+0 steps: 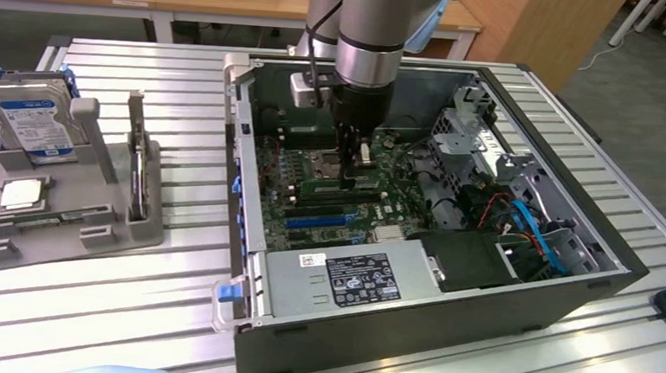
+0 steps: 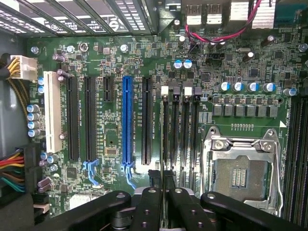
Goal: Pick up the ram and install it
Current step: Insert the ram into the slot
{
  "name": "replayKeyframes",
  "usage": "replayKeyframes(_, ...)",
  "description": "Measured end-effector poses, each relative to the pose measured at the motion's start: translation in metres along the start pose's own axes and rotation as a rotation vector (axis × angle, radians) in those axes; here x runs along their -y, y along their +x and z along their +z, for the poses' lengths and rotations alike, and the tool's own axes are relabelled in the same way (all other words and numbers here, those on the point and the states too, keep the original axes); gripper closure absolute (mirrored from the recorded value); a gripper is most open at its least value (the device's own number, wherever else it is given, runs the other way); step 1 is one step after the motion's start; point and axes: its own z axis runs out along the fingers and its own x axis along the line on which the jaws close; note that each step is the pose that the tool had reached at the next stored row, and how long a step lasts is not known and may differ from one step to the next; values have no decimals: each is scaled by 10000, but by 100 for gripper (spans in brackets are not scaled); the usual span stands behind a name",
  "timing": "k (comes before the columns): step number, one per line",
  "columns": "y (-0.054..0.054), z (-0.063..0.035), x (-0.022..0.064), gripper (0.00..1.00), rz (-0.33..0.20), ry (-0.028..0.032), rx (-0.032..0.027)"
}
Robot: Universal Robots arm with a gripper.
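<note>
The ram (image 1: 59, 217) is a long thin green stick between my gripper's fingers, at the memory slots. My gripper (image 1: 358, 164) holds it inside the open computer case above the motherboard. In the wrist view the gripper (image 2: 162, 179) hovers over the near ends of the black memory slots (image 2: 180, 139), beside the empty processor socket (image 2: 240, 171). Its fingertips stand close together, shut, with the thin ram stick held between them.
The grey holder at the exterior view's left carries a blue-labelled hard drive (image 1: 36, 116), a silver processor chip (image 1: 23, 194) and an upright card (image 1: 136, 179). The case walls (image 1: 236, 172), power supply (image 1: 345, 278), drive cage (image 1: 475, 134) and cables (image 1: 533, 238) hem in the motherboard.
</note>
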Motion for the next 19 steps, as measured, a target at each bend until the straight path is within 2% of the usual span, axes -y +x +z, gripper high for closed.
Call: replayKeyframes(19,-31,44,-22,87,1,0,-5)
